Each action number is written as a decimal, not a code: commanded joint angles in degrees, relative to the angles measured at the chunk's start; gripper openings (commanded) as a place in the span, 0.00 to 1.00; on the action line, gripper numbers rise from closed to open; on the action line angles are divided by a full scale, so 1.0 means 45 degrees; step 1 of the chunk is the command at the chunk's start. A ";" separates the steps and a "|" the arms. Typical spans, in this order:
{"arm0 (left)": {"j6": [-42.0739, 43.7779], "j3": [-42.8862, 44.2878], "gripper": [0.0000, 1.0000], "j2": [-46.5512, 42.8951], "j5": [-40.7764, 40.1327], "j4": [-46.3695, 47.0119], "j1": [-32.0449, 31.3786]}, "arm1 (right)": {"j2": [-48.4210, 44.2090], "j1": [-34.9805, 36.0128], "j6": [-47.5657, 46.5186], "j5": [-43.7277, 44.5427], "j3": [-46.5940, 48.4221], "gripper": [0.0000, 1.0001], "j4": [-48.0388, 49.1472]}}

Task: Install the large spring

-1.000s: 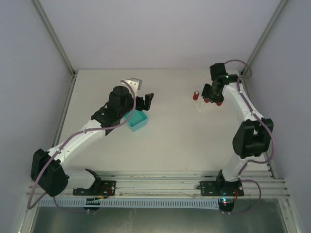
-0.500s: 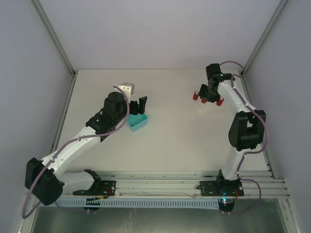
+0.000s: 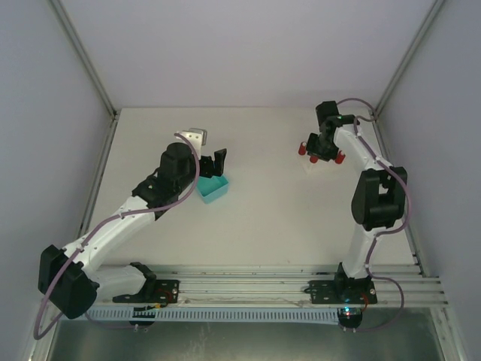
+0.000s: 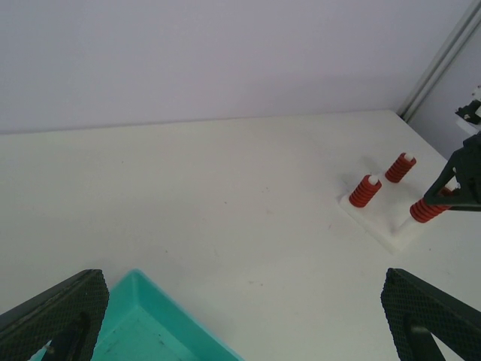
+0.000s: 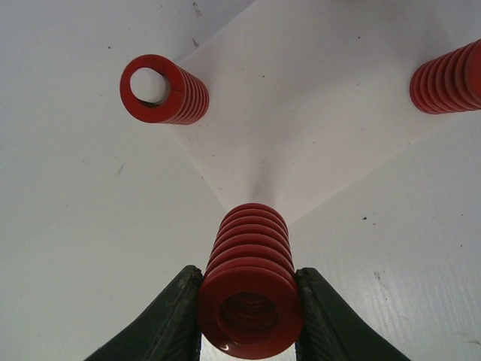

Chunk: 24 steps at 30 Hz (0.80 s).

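Red large spring (image 5: 250, 301) sits clamped between the right jaws, at the white base's (image 5: 316, 98) corner, far right; left jaws gape open by the teal bin (image 4: 150, 323).

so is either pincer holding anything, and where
The right pincer clamps a red spring by its sides near its upper end; the left pincer holds nothing.

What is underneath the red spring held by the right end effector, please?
The white base plate lies below the spring in the right end effector. Its bore is dark, so what sits inside is hidden.
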 commanded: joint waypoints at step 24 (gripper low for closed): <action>-0.0076 -0.0078 0.99 0.0209 -0.0135 0.0203 0.0108 | 0.0261 -0.0129 -0.0080 0.0473 -0.0675 0.51 0.0482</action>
